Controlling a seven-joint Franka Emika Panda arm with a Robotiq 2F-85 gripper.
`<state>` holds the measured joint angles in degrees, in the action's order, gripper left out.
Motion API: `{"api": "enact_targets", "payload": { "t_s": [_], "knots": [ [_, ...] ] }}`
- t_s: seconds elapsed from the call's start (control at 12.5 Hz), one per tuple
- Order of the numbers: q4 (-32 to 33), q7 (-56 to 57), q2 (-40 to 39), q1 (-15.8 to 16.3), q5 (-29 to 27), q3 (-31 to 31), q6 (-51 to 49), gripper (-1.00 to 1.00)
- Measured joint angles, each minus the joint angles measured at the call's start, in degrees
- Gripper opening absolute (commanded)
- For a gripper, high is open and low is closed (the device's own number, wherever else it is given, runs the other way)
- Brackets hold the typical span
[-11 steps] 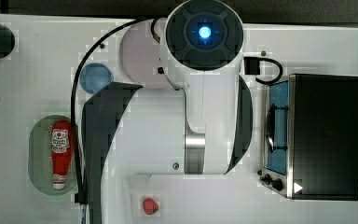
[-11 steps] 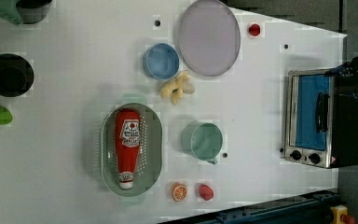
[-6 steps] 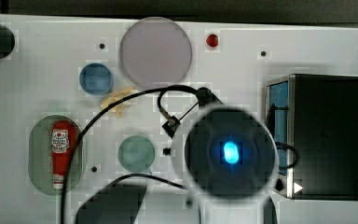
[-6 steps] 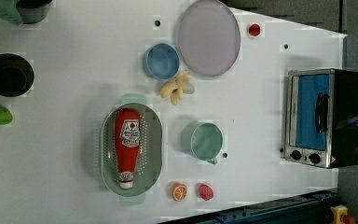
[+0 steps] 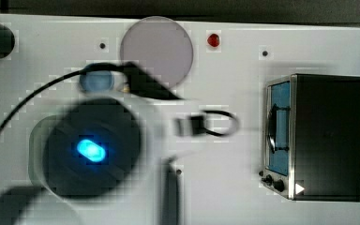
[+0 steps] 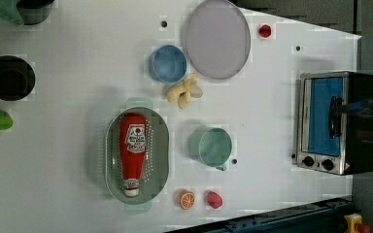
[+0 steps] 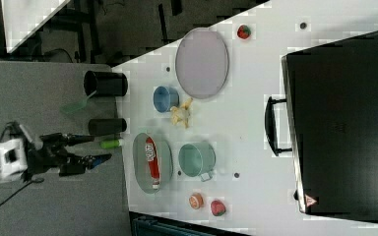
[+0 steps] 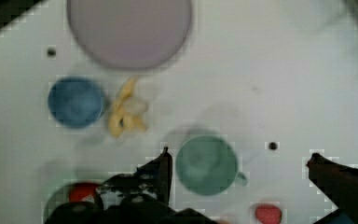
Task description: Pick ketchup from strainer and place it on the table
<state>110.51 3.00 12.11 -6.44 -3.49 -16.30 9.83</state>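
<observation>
The red ketchup (image 6: 132, 150) bottle lies on its side in the pale green strainer (image 6: 161, 160), white cap toward the left view's bottom, on the white table (image 6: 53, 184). In the right view the ketchup (image 7: 151, 164) rests in the strainer (image 7: 140, 164), and my gripper (image 7: 100, 147) hangs open off to the right view's left of it, apart from it. In the wrist view the fingers (image 8: 164, 168) stand wide apart over a green cup (image 8: 206, 163), and a bit of the ketchup (image 8: 81, 192) peeks out beside the gripper body. Nothing is held.
A toaster oven (image 6: 330, 121) stands at the left view's right. A grey plate (image 6: 217, 39), blue cup (image 6: 167, 63), yellow banana peel (image 6: 184, 90), green cup (image 6: 212, 145), orange slice (image 6: 186, 199) and strawberry (image 6: 214, 199) surround the strainer. Black cups (image 7: 106, 83) stand nearby.
In the top view my arm has swung from the right and bottom to the top view's left and now covers the strainer. The objects on the table have not moved.
</observation>
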Motion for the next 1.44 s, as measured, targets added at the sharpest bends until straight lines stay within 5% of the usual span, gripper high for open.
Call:
{"api": "enact_targets", "payload": {
  "t_s": [0.4, 0.88, 1.44],
  "knots": [
    [3.25, -1.97, -9.59, 2.54, -1.14, -16.58, 8.25, 1.00],
    [8.67, -3.57, -15.09, 4.49, -0.78, -27.77, 25.75, 1.00],
    [16.06, -9.48, -32.12, 5.76, 15.53, -27.18, 45.06, 1.00]
  ]
}}
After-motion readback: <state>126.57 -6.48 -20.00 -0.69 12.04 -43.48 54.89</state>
